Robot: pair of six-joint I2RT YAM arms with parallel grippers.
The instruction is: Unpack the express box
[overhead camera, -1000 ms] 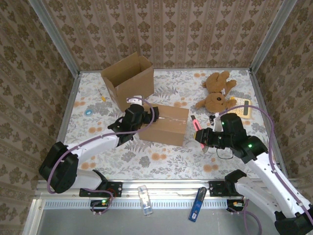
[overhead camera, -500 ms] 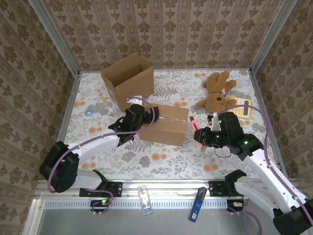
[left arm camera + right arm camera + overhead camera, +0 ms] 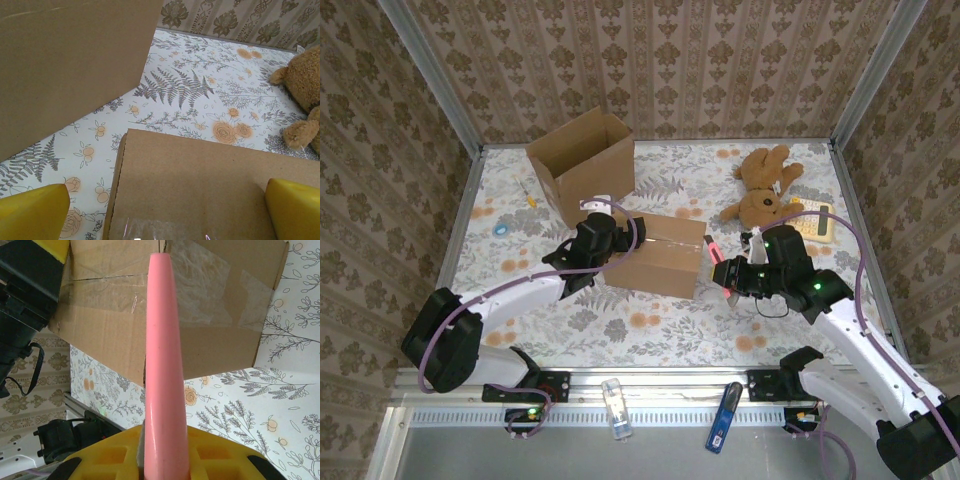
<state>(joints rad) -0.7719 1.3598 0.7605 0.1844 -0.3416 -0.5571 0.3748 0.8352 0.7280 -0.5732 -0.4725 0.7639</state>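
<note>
**Express box sealed, opening not yet begun**

The table [image 3: 650, 322] carries a floral cloth with everything laid out on it. In the overhead view the biggest item is an open carton [image 3: 582, 162], lying at about 11 o'clock from the table's middle. Its mouth gapes and I cannot see anything inside.

The express box [image 3: 655, 258] sits at the middle, flaps down. A teddy bear [image 3: 763, 192] lies loose at 2 o'clock from it, well apart.

The left gripper [image 3: 608, 248] is at the box's 9 o'clock end. Its jaws are spread wide across the cardboard corner and they clamp nothing. The right gripper [image 3: 738, 277] stands at the box's 3 o'clock end, jaws drawn narrow on a pink tool [image 3: 162, 365], which I judge to be a tape cutter. The tool's tip points at the box's end face, and whether it touches I cannot tell.

Clear tape [image 3: 200, 295] crosses that face and the flap seam, and it looks uncut in the right wrist view.

By my judgement the task is in its early part. The tool is in hand and the box is braced. Slitting the tape, lifting the flaps and taking out the contents all remain.
</note>
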